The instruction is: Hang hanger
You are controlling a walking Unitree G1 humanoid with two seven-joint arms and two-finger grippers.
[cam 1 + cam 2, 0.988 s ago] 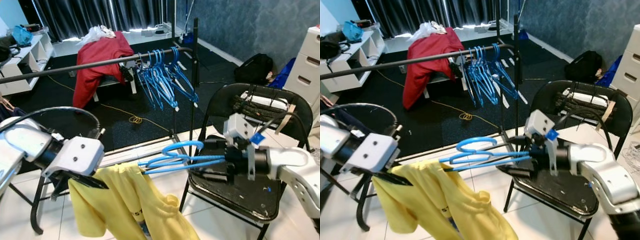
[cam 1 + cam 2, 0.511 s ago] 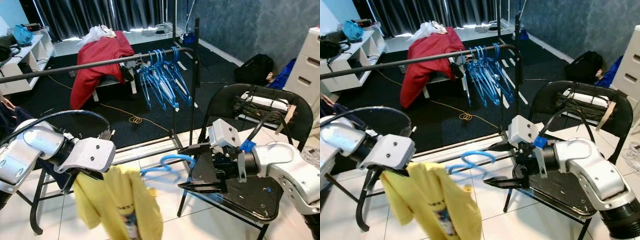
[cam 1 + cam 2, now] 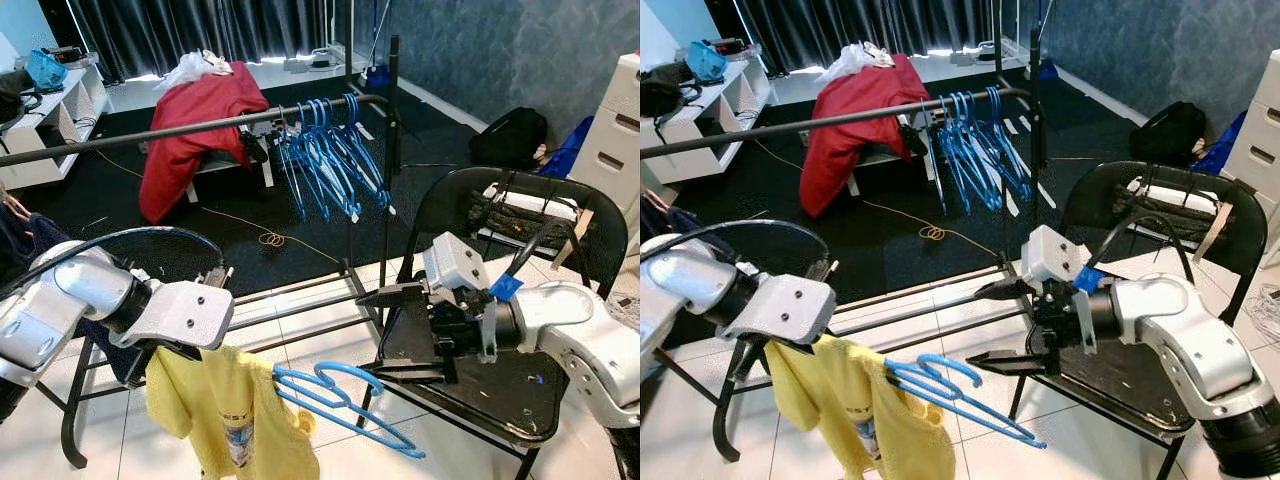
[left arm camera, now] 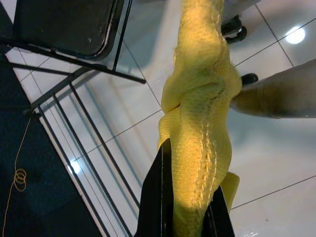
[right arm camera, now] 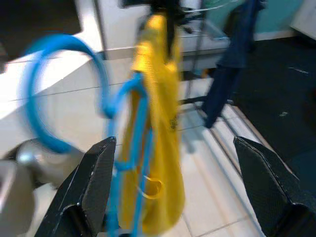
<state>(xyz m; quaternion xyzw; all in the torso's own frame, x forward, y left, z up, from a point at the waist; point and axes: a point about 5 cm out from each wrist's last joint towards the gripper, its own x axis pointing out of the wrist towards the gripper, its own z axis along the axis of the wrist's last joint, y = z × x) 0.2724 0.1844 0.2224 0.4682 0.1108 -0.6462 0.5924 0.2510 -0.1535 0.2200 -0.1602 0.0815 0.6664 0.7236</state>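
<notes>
**Hanger loose from my right tool, caught in the shirt**

My right tool [image 3: 395, 335] stands spread wide above the black chair [image 3: 470, 385], gripping nothing. The blue hanger [image 3: 335, 395] dangles tilted, its hook caught in the yellow shirt [image 3: 225, 420]. My left tool [image 4: 185, 217] is clenched on that shirt, low over the tiled floor [image 3: 300, 320]. Behind, more blue hangers [image 3: 330, 155] hang on the rail [image 3: 150, 133].

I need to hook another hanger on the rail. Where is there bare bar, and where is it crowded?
The rail is bare from the left edge up to the hangers. They crowd its right end, by the post.
</notes>
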